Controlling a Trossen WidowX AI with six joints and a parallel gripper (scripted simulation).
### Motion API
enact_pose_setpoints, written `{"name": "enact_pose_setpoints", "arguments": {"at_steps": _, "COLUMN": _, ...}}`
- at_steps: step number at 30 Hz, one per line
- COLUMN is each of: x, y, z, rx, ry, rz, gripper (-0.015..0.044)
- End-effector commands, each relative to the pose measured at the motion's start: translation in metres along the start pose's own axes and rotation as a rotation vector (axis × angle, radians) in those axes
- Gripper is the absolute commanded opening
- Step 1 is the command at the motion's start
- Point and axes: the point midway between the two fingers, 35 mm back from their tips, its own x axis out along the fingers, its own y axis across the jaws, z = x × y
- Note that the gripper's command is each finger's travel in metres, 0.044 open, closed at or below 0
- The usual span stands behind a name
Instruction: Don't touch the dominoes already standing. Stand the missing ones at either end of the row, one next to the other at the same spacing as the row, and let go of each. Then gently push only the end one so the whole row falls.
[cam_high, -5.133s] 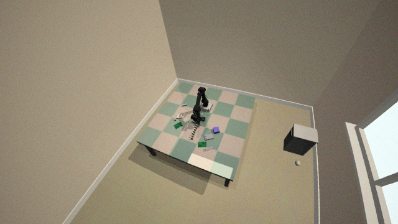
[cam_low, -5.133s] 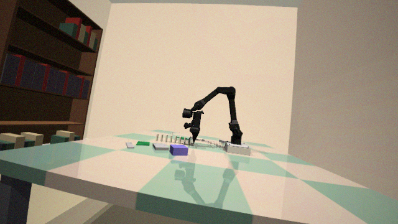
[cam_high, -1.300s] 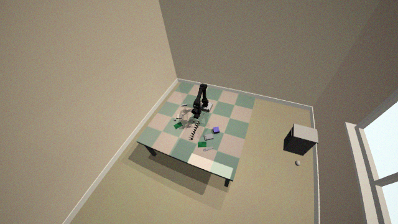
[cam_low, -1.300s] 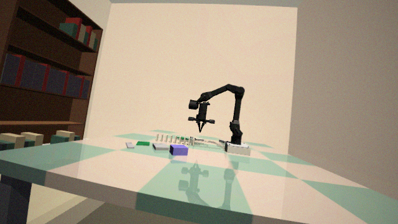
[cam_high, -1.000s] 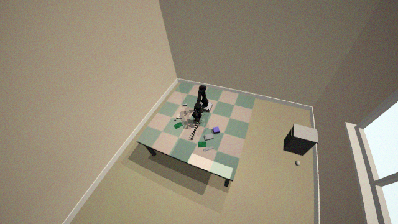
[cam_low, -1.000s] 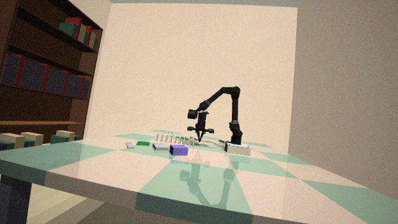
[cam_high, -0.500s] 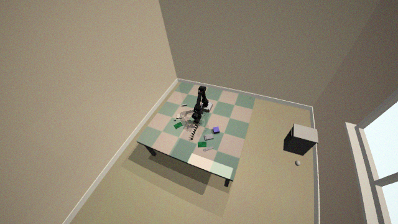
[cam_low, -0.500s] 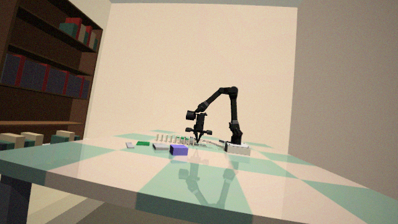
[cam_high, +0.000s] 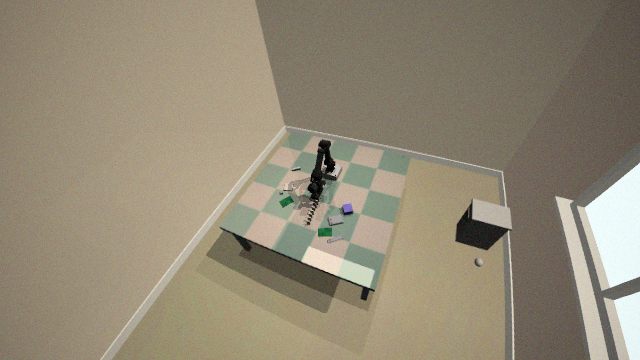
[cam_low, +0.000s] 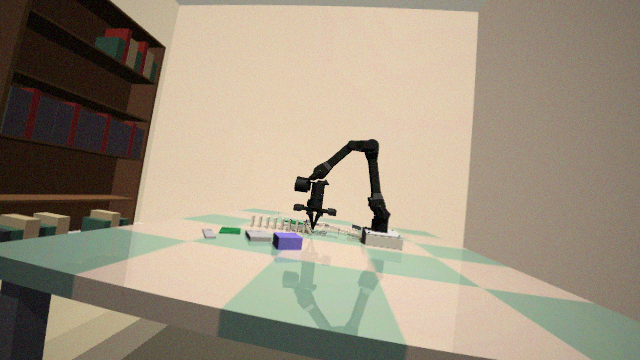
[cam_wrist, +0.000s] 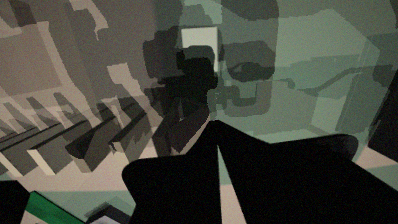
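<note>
Claw (cam_high: 315, 198) (cam_low: 313, 229) (cam_wrist: 213, 125): black, tapered fingers together, nothing between them, tips low at the row's arm end
Dominoes (cam_high: 312, 212) (cam_low: 276, 223) (cam_wrist: 65, 145): thin, pale-edged flat slabs in a spaced row; the one nearest the tips looked tilted, contact impossible to tell
Table (cam_high: 382, 200) (cam_low: 150, 270) (cam_wrist: 75, 197): glossy pink and green checks, mirroring the arm
Block (cam_high: 347, 209) (cam_low: 287, 241): purple, boxy, beside the row
Slab (cam_high: 335, 220) (cam_low: 258, 236): grey, flat, between block and green card (cam_high: 325, 232) (cam_low: 230, 230)
Base (cam_high: 333, 176) (cam_low: 382, 242): whitish box under the black arm
</note>
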Motion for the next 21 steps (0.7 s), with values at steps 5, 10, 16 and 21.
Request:
{"name": "enact_pose_setpoints", "arguments": {"at_steps": 5, "x": -0.04, "y": 0.025, "z": 0.005, "rx": 0.03, "ry": -0.018, "rz": 0.063, "gripper": 0.0}}
{"name": "enact_pose_setpoints", "arguments": {"at_steps": 10, "x": -0.056, "y": 0.026, "z": -0.001, "rx": 0.003, "ry": -0.001, "rz": -0.004, "gripper": 0.0}}
{"name": "enact_pose_setpoints", "arguments": {"at_steps": 16, "x": -0.057, "y": 0.026, "z": -0.001, "rx": 0.002, "ry": 0.0, "rz": -0.008, "gripper": 0.0}}
{"name": "enact_pose_setpoints", "arguments": {"at_steps": 21, "x": -0.057, "y": 0.026, "z": -0.001, "rx": 0.002, "ry": 0.0, "rz": -0.008, "gripper": 0.0}}
